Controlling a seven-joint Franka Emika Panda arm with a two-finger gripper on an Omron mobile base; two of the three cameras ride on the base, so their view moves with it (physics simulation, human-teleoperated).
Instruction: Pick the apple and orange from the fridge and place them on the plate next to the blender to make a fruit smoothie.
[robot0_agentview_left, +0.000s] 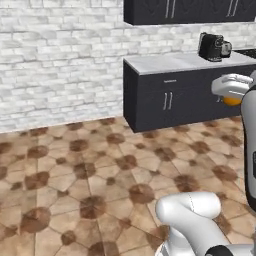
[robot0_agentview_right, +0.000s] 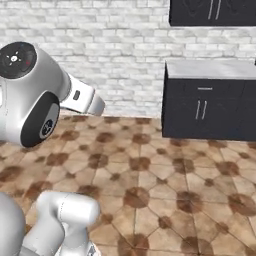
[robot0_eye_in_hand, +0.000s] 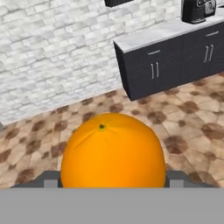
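The orange (robot0_eye_in_hand: 112, 151), a smooth bright sphere with a small dark stem dot, sits between my gripper's (robot0_eye_in_hand: 112, 180) two dark fingertips (robot0_eye_in_hand: 49, 179), which are shut on its sides. In the left base view the same orange (robot0_agentview_left: 231, 100) peeks out under the white hand at the right edge, where the gripper (robot0_agentview_left: 231, 98) is held high above the floor, in front of the dark cabinets. The apple, the fridge and the plate are out of view.
A dark cabinet run (robot0_agentview_left: 170, 100) with a pale grey counter (robot0_agentview_left: 175, 62) stands ahead on the right against a white brick wall. A black appliance (robot0_agentview_left: 214, 46) sits on it; I cannot tell whether it is the blender. Brown tiled floor (robot0_agentview_left: 90, 170) spreads to the left.
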